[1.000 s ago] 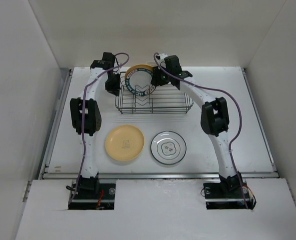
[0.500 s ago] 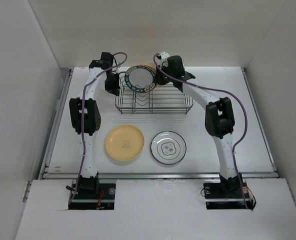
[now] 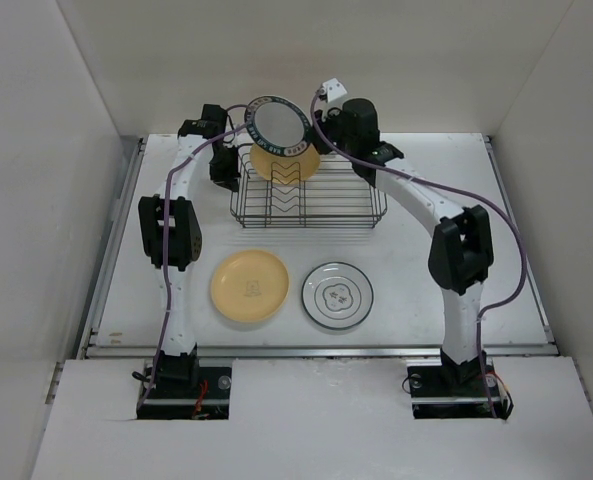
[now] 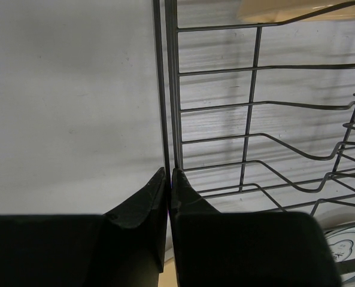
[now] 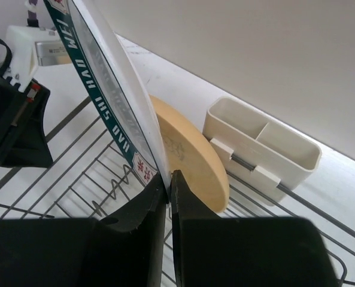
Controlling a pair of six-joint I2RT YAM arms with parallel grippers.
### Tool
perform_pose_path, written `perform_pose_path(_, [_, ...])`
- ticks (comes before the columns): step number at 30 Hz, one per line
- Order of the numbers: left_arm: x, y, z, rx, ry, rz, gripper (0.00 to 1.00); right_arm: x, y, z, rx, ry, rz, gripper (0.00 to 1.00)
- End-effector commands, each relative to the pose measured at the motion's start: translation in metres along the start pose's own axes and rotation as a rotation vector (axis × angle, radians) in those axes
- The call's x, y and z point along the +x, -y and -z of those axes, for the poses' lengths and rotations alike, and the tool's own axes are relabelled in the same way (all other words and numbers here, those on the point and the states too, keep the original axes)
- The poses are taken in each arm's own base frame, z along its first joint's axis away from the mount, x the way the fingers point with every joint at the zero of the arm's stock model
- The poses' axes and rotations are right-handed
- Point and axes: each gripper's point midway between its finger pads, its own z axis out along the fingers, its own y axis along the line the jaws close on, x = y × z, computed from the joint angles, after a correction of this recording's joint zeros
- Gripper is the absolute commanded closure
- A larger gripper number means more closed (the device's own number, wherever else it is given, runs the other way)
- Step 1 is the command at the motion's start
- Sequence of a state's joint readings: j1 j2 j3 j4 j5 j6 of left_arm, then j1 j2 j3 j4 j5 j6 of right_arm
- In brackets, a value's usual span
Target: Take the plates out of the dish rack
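Observation:
The dark wire dish rack point(image 3: 326, 205) stands at the back of the table. My right gripper point(image 3: 312, 132) is shut on the rim of the white plate with the dark patterned rim band point(image 3: 276, 122) and holds it upright above the rack; the grip shows in the right wrist view point(image 5: 168, 177). A yellow-orange plate point(image 3: 288, 162) still stands in the rack, just behind the held plate point(image 5: 192, 155). My left gripper point(image 3: 227, 168) is shut on the rack's left rim wire point(image 4: 167, 119). A cream plate point(image 3: 249, 286) and a white plate with a dark ring and centre motif point(image 3: 337, 295) lie flat on the table.
A white clip-on holder point(image 5: 261, 140) hangs on the rack's far long side. White walls close in the table on the left, back and right. The two flat plates lie between the rack and the table's front edge point(image 3: 316, 348).
My right gripper has lifted the patterned-rim plate up out of the rack's dividers and a little toward the back. The left gripper and the rack have stayed put.

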State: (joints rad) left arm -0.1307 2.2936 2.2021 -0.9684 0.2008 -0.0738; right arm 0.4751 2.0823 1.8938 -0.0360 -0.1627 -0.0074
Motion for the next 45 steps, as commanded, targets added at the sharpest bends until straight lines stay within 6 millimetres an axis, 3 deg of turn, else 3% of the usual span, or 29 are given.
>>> perform_pose_path(1, [0.006,-0.007,-0.015,-0.017,-0.04,0.009,1.0,-0.079,-0.001,0.027,0.015,0.211,0.028,1.0])
perform_pose_path(4, [0.008,-0.009,-0.015,-0.028,-0.048,0.011,1.0,-0.087,-0.006,0.04,0.0,0.175,-0.008,1.0])
perform_pose_path(5, [0.007,-0.009,-0.011,-0.036,-0.038,0.009,1.0,-0.082,-0.011,0.041,-0.023,0.142,-0.012,1.0])
perform_pose_path(8, [0.009,-0.01,-0.01,-0.037,-0.047,0.001,1.0,-0.062,-0.02,0.071,-0.153,-0.011,-0.09,1.0])
perform_pose_path(9, [0.007,-0.009,-0.006,-0.036,-0.038,0.0,1.0,-0.035,-0.026,0.085,-0.232,-0.119,-0.143,1.0])
perform_pose_path(12, [0.007,-0.011,-0.006,-0.045,-0.037,0.0,1.0,-0.004,-0.044,0.121,-0.351,-0.254,-0.263,1.0])
perform_pose_path(13, [0.005,-0.012,-0.002,-0.054,-0.025,-0.002,1.0,0.023,-0.058,0.143,-0.423,-0.34,-0.323,1.0])
perform_pose_path(14, [0.005,-0.012,-0.002,-0.054,-0.025,-0.002,1.0,0.037,-0.066,0.155,-0.446,-0.383,-0.359,1.0])
perform_pose_path(15, [0.001,-0.011,0.002,-0.052,-0.007,-0.004,1.0,0.05,-0.072,0.166,-0.456,-0.424,-0.395,1.0])
perform_pose_path(16, [0.001,-0.013,0.002,-0.062,-0.005,-0.014,1.0,0.082,-0.08,0.181,-0.469,-0.506,-0.456,1.0])
perform_pose_path(17, [-0.002,-0.013,0.002,-0.061,0.005,-0.015,1.0,0.084,-0.085,0.198,-0.468,-0.513,-0.46,1.0])
perform_pose_path(19, [-0.005,-0.012,0.004,-0.06,0.015,-0.027,1.0,0.108,-0.091,0.217,-0.452,-0.588,-0.522,1.0])
perform_pose_path(20, [-0.005,-0.012,0.004,-0.06,0.015,-0.027,1.0,0.135,-0.097,0.236,-0.439,-0.677,-0.574,1.0])
perform_pose_path(22, [-0.006,-0.015,0.004,-0.078,0.018,-0.027,0.98,0.161,-0.103,0.254,-0.422,-0.759,-0.629,1.0])
perform_pose_path(23, [-0.006,-0.015,0.004,-0.078,0.018,-0.027,0.95,0.183,-0.107,0.266,-0.407,-0.818,-0.672,1.0])
perform_pose_path(24, [-0.007,-0.017,0.008,-0.09,0.028,-0.037,0.91,0.184,-0.109,0.272,-0.402,-0.814,-0.683,1.0])
perform_pose_path(29, [-0.014,-0.018,0.017,-0.16,0.064,-0.098,0.82,0.205,-0.103,0.286,-0.269,-0.859,-0.731,1.0])
perform_pose_path(32, [-0.021,0.0,0.026,-0.191,0.11,-0.192,0.75,0.219,-0.091,0.29,-0.162,-0.898,-0.705,1.0])
perform_pose_path(34, [-0.026,0.01,0.038,-0.216,0.148,-0.252,0.68,0.227,-0.083,0.291,-0.108,-0.922,-0.691,0.95])
perform_pose_path(35, [-0.03,0.015,0.042,-0.225,0.169,-0.276,0.65,0.229,-0.082,0.291,-0.088,-0.937,-0.699,0.9])
perform_pose_path(36, [-0.033,0.015,0.053,-0.255,0.193,-0.294,0.61,0.229,-0.082,0.291,-0.088,-0.938,-0.699,0.71])
perform_pose_path(37, [-0.037,0.023,0.058,-0.265,0.221,-0.322,0.55,0.236,-0.08,0.292,-0.077,-0.961,-0.691,0.6])
perform_pose_path(40, [-0.057,0.024,0.081,-0.322,0.321,-0.374,0.46,0.248,-0.072,0.297,-0.017,-1.019,-0.669,0.36])
perform_pose_path(43, [-0.074,0.032,0.09,-0.323,0.4,-0.443,0.4,0.254,-0.059,0.302,0.062,-1.043,-0.624,0.32])
perform_pose_path(45, [-0.086,0.045,0.097,-0.292,0.458,-0.484,0.36,0.244,-0.051,0.297,0.094,-1.016,-0.595,0.32])
